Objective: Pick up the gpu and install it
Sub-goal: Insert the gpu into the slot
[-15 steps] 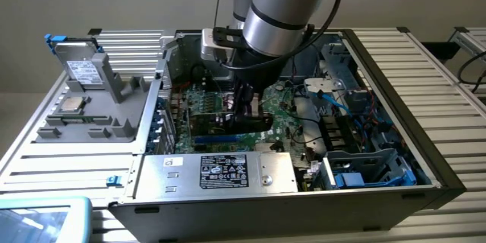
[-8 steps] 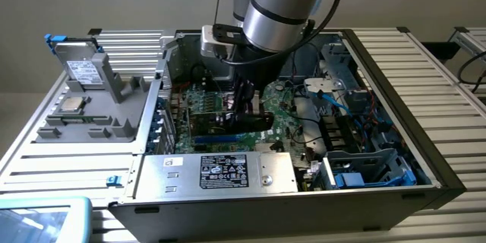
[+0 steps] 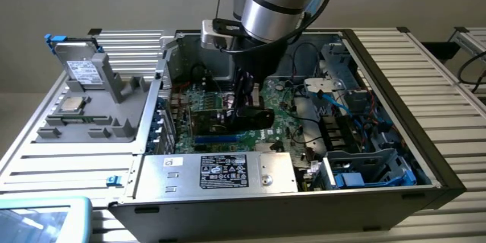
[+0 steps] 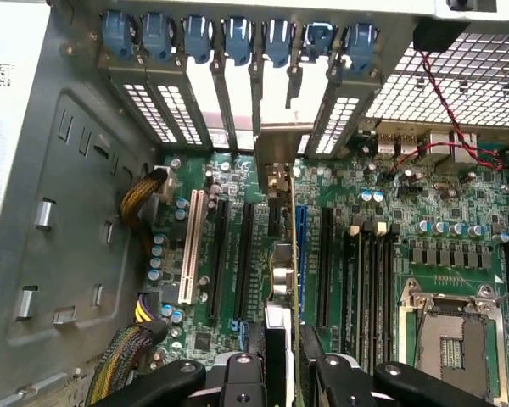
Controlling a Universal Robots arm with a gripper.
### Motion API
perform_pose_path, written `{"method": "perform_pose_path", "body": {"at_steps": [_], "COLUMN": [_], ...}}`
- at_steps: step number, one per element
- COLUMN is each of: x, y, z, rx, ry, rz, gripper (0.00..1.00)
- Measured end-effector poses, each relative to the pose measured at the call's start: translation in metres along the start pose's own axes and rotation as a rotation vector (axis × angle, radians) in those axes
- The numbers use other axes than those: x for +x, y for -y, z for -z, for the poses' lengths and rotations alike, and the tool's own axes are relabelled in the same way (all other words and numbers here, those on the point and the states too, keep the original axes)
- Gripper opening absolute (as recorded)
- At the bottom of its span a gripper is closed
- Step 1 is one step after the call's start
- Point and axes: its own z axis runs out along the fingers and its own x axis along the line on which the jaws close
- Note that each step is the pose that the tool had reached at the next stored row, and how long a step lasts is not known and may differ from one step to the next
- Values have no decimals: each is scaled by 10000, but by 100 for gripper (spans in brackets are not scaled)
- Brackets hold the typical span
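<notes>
Gripper (image 4: 280, 366) was partly closed and clamped on the gpu (image 4: 280, 263), with the card edge-on between its fingers. It was down inside the PC case (image 3: 304, 209). The card stood upright over the motherboard (image 4: 390, 212), extending ahead of the gripper just beside the blue slot (image 4: 300, 246), bracket end toward the rear slot covers (image 4: 165, 110). Couldn't tell if it was seated.

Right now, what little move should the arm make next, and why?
Probably a slow press straight down. The jaws grip the graphics card edge-on over the motherboard, right alongside the long blue slot, with its metal bracket toward the row of slot covers; whether it is seated I can't tell.
</notes>
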Motion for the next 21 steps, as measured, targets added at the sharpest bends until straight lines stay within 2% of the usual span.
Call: {"method": "perform_pose_path", "body": {"at_steps": [2, 5, 8, 12, 18, 19, 21], "x": [-31, -31, -69, -93, -106, -114, -125], "y": [1, 1, -6, -12, -31, -46, -78], "z": [1, 1, 1, 0, -3, -7, -16], "rx": [-10, -9, 96, 182, 201, 265, 463], "ry": [-177, -187, -224, -228, -231, -234, -256], "rz": [-41, -41, -40, -44, -46, -49, -63], "gripper": [27, 27, 27, 27, 27, 27, 27]}}
